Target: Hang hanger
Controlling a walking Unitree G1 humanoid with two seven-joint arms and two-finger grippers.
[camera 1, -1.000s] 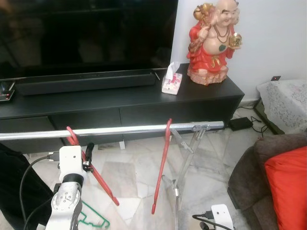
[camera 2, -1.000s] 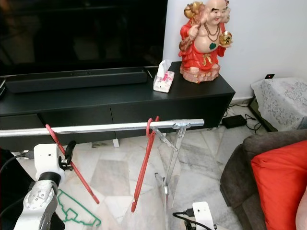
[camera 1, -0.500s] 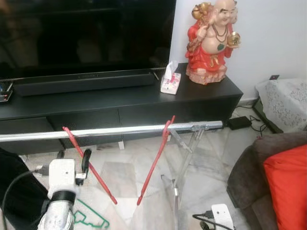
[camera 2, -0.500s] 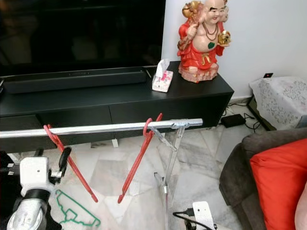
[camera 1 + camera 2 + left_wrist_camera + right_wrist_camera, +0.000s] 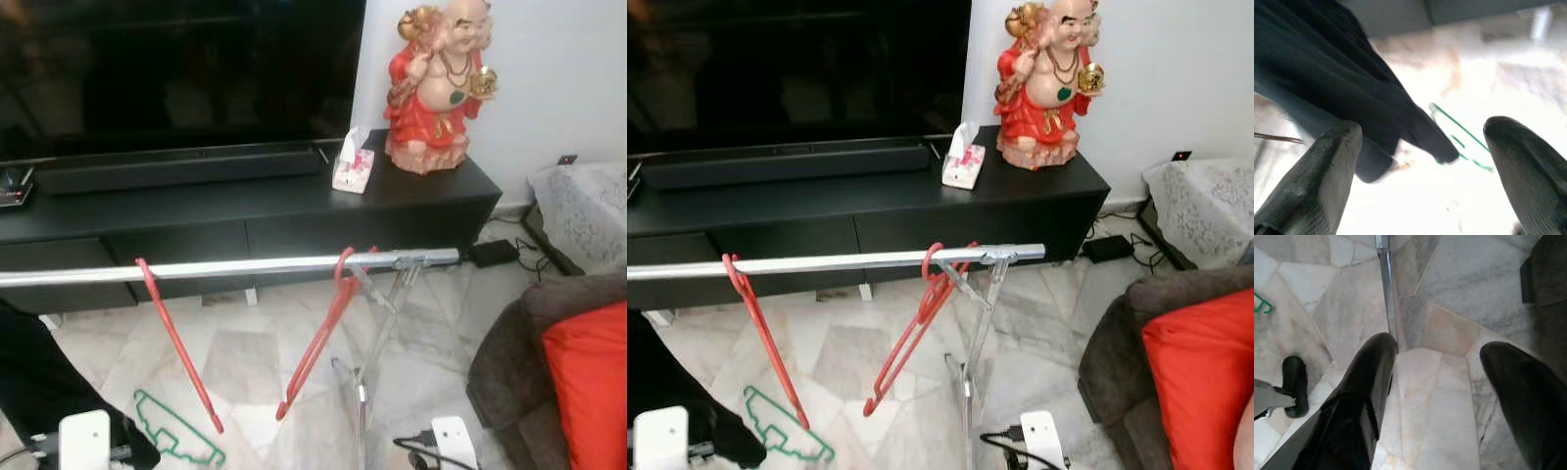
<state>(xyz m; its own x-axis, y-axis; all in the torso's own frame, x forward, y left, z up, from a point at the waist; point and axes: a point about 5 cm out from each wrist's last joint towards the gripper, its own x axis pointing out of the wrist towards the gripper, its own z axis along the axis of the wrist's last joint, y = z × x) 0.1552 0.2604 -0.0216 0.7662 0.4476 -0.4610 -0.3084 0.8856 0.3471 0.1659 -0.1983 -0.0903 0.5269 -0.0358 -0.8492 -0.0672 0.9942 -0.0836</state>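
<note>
Since earlier: left gripper (image 5: 1420, 166) lowered from rail (image 5: 235, 266), spread, empty.
Hung: two red hangers (image 5: 176, 343).
Left: green hanger (image 5: 176, 443) on floor, 7 o'clock.
Right gripper (image 5: 1435, 396): spread, idle.

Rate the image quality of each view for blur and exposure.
Left and right eye views: evenly lit, slightly soft, the TV a dark mass. Left wrist view: blurred, floor blown out white around the green hanger. Right wrist view: sharp on the marble floor, fingers glossy.

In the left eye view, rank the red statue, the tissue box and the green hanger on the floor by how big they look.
1. Red statue, clearly largest.
2. Green hanger, on the floor; it lies nearer the camera, so its rank over the next is unsure.
3. Tissue box, smallest-looking, but it sits farther back.
</note>
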